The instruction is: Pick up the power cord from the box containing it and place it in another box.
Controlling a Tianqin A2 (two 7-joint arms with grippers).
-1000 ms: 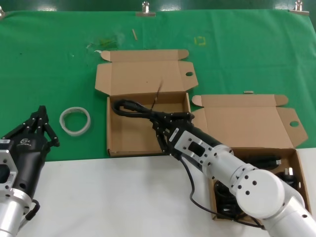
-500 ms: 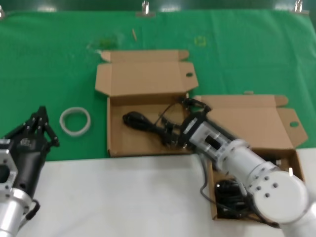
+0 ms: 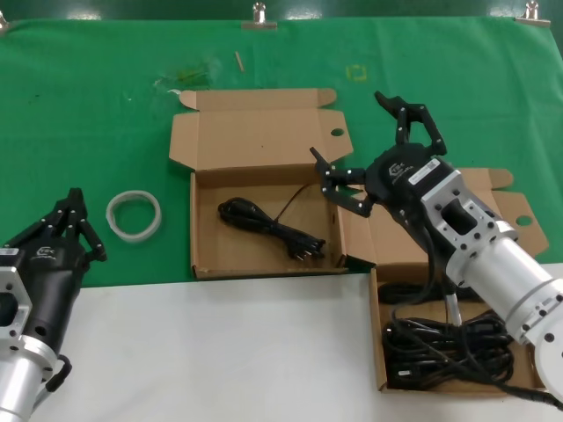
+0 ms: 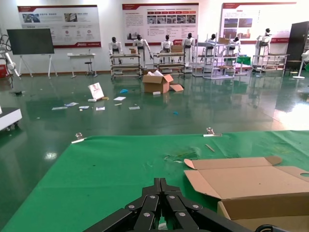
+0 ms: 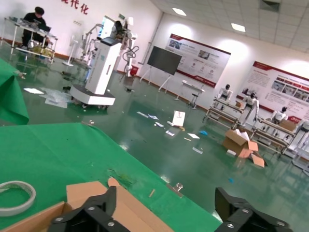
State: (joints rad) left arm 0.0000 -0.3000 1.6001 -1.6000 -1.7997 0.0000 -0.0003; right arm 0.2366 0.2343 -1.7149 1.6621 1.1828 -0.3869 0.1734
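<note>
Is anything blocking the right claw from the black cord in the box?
No, nothing visible. The right gripper hangs open above the right wall of the box; the power cord lies uncovered inside. The left gripper waits far off.

Even, bright overhead lighting across all three views, each in sharp focus

Ceiling panels (image 5: 237, 27) glare white and mirror on the glossy hall floor (image 4: 145, 121); the green cloth (image 3: 88, 105) is evenly lit; soft, short shadows lie inside the open box (image 3: 207, 255); the right wrist view is tilted, and nothing shows motion blur
</note>
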